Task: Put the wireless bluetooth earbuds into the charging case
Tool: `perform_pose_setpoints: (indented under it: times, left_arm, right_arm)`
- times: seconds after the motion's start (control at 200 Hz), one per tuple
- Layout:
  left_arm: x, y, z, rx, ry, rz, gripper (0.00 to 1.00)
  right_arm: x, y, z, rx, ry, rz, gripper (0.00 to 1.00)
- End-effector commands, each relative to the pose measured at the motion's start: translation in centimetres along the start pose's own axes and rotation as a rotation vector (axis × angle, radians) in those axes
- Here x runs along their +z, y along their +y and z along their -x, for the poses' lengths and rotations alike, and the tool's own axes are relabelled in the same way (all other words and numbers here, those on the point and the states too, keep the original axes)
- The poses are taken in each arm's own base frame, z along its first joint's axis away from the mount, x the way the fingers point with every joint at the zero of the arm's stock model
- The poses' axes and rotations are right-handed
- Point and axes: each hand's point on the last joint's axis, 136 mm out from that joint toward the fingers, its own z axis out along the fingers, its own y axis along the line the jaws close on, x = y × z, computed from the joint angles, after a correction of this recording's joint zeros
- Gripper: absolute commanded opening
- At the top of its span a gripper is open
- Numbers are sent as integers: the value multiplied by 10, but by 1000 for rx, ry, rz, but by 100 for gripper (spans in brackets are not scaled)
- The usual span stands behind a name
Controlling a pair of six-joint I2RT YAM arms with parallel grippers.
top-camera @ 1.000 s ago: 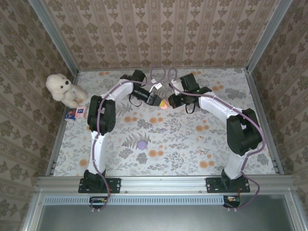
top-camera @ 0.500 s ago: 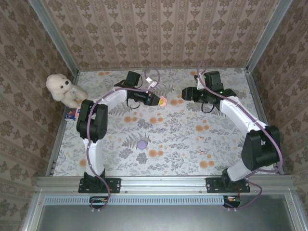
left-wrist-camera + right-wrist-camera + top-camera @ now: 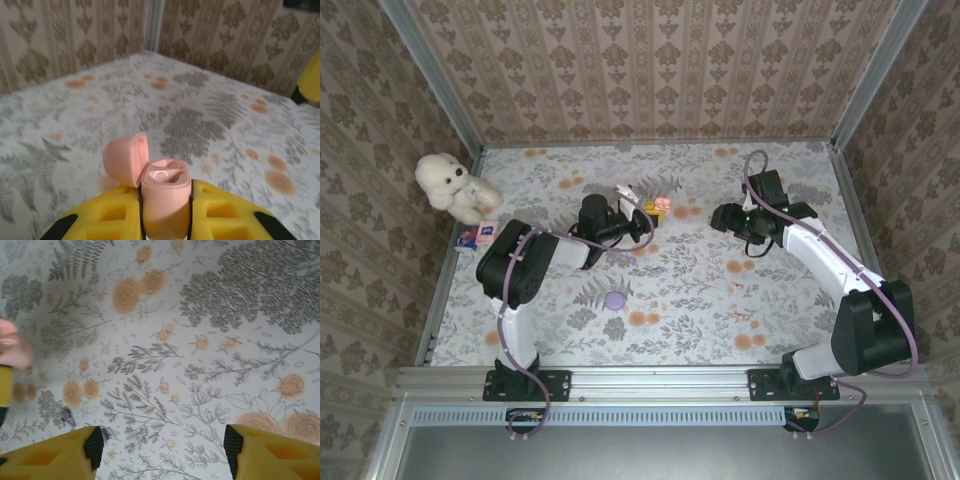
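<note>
Lying loose on the floral cloth (image 3: 720, 310), about midway between its left and right edges, the lilac earbud (image 3: 66, 416) is resting just ahead of one yellow finger of the right gripper (image 3: 162, 440). That gripper's jaws are standing wide apart over the cloth with nothing between them. Toward the far edge, the left gripper (image 3: 653, 207) is clamping its yellow jaws on the pink charging case (image 3: 165, 195) and holding it upright. The case's lid (image 3: 125, 157) is hanging open on its hinge. Its glossy pink wells are showing, though I cannot tell whether an earbud is sitting in them. A round purple case (image 3: 614, 299) is lying closed nearer the front edge. A white teddy bear (image 3: 450, 185) is sitting at the far left corner, with a small box (image 3: 475, 236) beside it.
</note>
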Motion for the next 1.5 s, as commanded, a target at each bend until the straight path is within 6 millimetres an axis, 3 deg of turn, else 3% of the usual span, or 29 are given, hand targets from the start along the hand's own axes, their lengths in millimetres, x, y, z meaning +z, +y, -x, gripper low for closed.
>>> perform_pose_setpoints:
  times: [0.0, 0.095, 0.285, 0.695, 1.26, 1.495]
  left_arm:
    - [2, -19, 67, 207, -239, 36, 0]
    - [7, -29, 72, 228, -250, 25, 0]
    - [10, -26, 76, 232, -262, 88, 0]
    - [6, -14, 72, 203, -257, 190, 0]
    - [3, -12, 68, 194, -247, 203, 0]
    - [2, -13, 70, 190, -252, 199, 0]
  right_arm:
    - [-17, -11, -2, 57, -27, -37, 68]
    - [-19, -14, -2, 64, -33, -39, 68]
    - [-14, -26, -10, 100, 3, -93, 68]
    - [7, -79, -71, 150, 170, -312, 64]
    - [33, -55, -147, 246, 307, -241, 66]
    - [45, -61, -148, 229, 309, -280, 67]
